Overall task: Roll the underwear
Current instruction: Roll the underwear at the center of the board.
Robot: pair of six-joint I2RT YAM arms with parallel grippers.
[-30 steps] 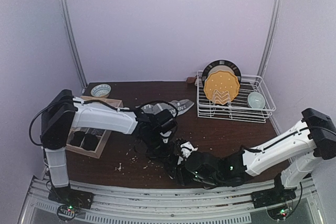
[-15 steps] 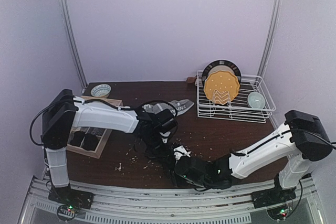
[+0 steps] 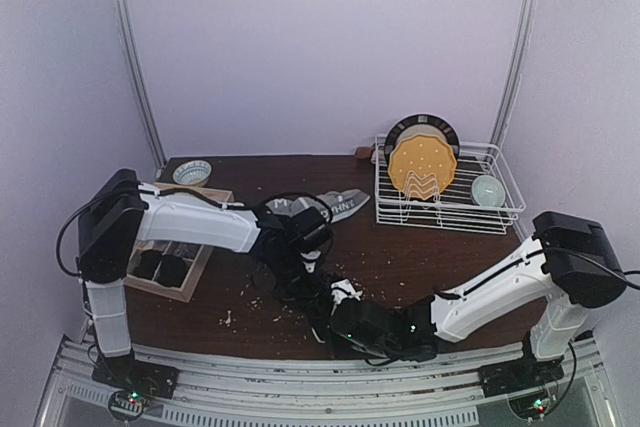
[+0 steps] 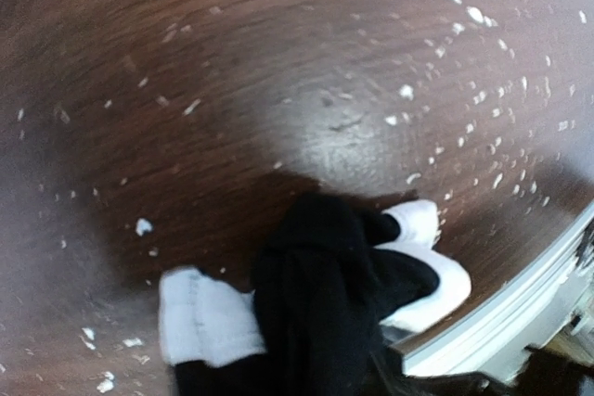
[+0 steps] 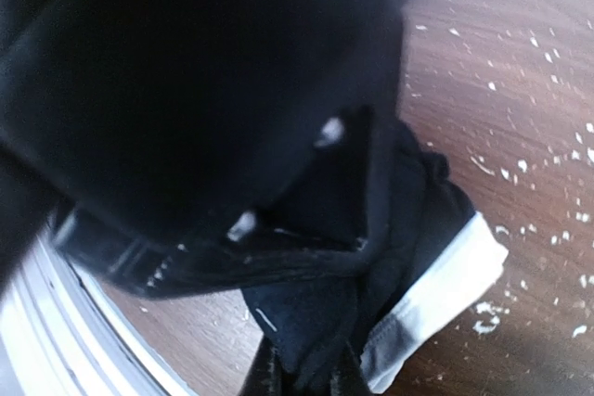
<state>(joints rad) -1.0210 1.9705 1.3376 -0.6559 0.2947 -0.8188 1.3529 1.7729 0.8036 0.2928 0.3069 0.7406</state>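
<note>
Nearest to us, at 6 o'clock on the table (image 3: pixel 400 257) and just inside the metal rail (image 4: pixel 483 322), lies the black brief (image 4: pixel 316 303). It is bunched into a lump, with its white waistband (image 4: pixel 200 317) showing at both sides. The right gripper (image 5: pixel 304 379) lies low along the near edge, its arm stretching in from 4 o'clock. In its wrist view the two dark fingertips stand close together with a fold of black cloth pinched between them, so we read it as clamped on the black brief.

The left gripper (image 3: pixel 312 273) hangs over the same lump from 10 o'clock. Its own camera shows the black cloth running off the bottom edge but not the fingers, so we cannot tell whether it grips or is slack. White crumbs (image 4: pixel 408 92) lie scattered over the dark wood around the brief.

Farther back, at 9 o'clock, a wooden tray (image 3: pixel 203 265) sits at the left edge with dark things in its compartments; we cannot make them out. At 12 o'clock from the black brief, well apart from it, the grey brief (image 3: pixel 342 204) lies flat, with white lettering on its waistband.

At 2 o'clock a white wire rack (image 3: pixel 500 215) holds an orange plate (image 3: pixel 420 169) upright, a dark plate (image 3: pixel 448 132) behind it and a pale bowl (image 3: pixel 488 190) beside them. At 11 o'clock, in the far left corner, stands a patterned bowl (image 3: pixel 192 172).
</note>
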